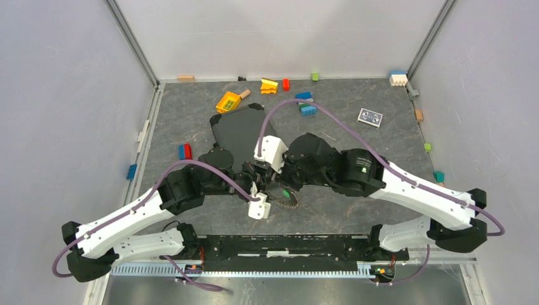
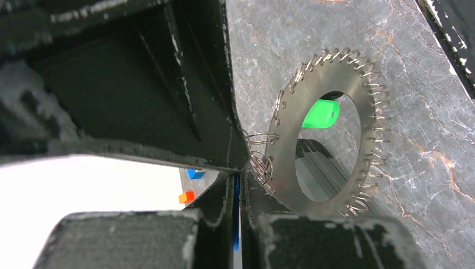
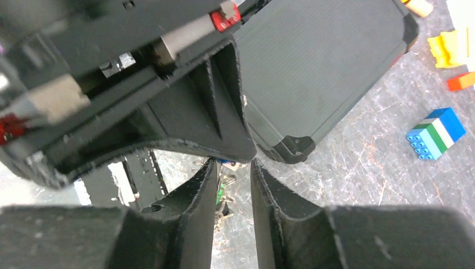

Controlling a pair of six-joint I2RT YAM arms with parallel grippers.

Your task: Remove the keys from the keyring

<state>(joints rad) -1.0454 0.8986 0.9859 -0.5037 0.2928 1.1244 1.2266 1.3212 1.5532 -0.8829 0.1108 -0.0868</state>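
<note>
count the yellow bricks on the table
1 yellow brick: beyond the black case, left of a red brick. The arms may hide more.

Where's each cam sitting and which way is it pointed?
Top: above and behind the bases, looking down on the table; both arms show, meeting over the keyring.
Left wrist: looks along the shut left gripper at the keyring, close up; own fingers show.
Right wrist: looks past the open right gripper to the black case; own fingers show.
Shared: top and left wrist both show the green tag.
</note>
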